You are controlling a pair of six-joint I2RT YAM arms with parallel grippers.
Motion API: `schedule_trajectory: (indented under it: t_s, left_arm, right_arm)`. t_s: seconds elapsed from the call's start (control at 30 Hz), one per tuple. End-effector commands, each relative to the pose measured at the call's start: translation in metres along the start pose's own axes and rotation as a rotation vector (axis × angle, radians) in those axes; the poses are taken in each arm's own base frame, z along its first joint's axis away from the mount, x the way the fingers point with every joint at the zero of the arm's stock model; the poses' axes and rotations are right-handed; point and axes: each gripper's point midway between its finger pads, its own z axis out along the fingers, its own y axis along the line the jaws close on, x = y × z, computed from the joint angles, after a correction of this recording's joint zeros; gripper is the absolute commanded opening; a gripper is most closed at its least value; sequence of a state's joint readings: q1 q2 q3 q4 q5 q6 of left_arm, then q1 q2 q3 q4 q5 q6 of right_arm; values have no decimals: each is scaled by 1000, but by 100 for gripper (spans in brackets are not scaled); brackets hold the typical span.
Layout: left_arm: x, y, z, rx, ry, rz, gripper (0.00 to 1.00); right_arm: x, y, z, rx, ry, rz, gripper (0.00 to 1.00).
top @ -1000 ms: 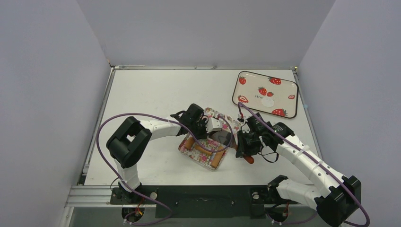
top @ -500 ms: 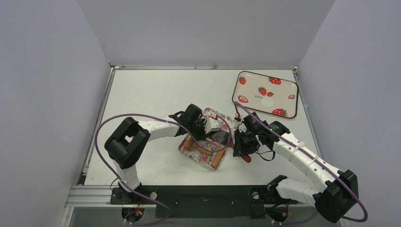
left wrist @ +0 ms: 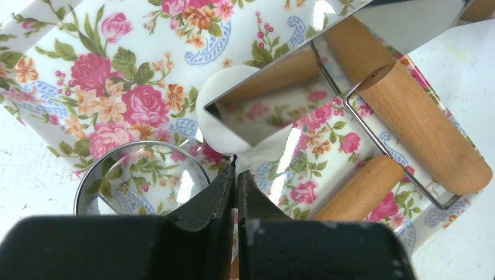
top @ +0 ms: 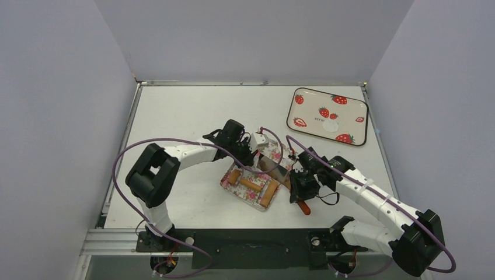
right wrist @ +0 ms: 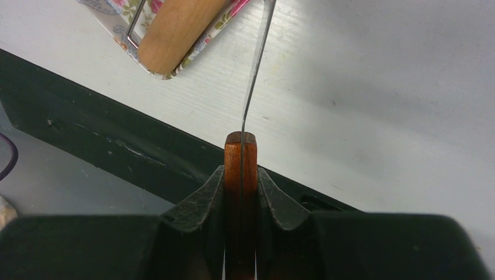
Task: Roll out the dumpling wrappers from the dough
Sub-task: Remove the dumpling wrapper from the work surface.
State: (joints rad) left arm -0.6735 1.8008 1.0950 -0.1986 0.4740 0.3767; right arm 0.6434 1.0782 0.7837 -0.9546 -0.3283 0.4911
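Dumpling wrapper (left wrist: pixel 211 129): thin white disc, flat on the floral tray (left wrist: pixel 87 87), toward the tray's middle. A corner of the spatula blade (left wrist: pixel 280 99) lies across its right half and hides that part; blade resting on or lifted off the dough, cannot tell. Blade's long axis runs from the wrapper back to the red-brown handle (right wrist: pixel 240 146) off the tray's near-right side, so the wrapper sits at the blade's far tip. Right tool (right wrist: pixel 240 172) is clenched on that handle, blade seen edge-on from the wrist. Left tool (left wrist: pixel 236 175) is the nearer one: tips pressed together right at the wrapper's near edge. Whether a sliver of dough is nipped between them is not readable. Metal ring (left wrist: pixel 84 189) stands just left of those tips, wooden roller (left wrist: pixel 426 134) to the right, both on the tray. Strawberry plate (top: pixel 318 100) lies well apart at the desk's (top: pixel 187 116) far right, with a second white disc (top: pixel 331 125) on it. Judgement: the lift depends on the blade getting under the wrapper.
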Motion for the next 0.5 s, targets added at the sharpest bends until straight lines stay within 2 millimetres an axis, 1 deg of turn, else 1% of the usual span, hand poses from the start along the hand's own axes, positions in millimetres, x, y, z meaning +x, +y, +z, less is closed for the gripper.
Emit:
schedule_trajectory:
  t_s: [0.0, 0.1, 0.23, 0.3, 0.33, 0.37, 0.47]
  left_arm:
    - [-44, -1, -26, -1, -109, 26, 0]
    - [-38, -6, -26, 17, -97, 21, 0]
    - [-30, -22, -25, 48, -86, 35, 0]
    - [-18, -29, -24, 65, -67, 15, 0]
    - [-15, -31, -24, 69, -62, 9, 0]
    - [-8, -33, -23, 71, -48, 3, 0]
    - [5, -32, -23, 58, -11, 0, 0]
  right_arm:
    - [4, -6, -3, 41, 6, -12, 0]
    - [-5, -1, -6, 33, -6, -27, 0]
    - [-21, 9, -13, 8, -38, -37, 0]
    - [-27, 14, -18, -2, -58, -39, 0]
    - [-29, 15, -20, -5, -63, -39, 0]
    - [-33, 19, -24, -13, -76, -39, 0]
    - [-41, 26, -35, -29, -100, -46, 0]
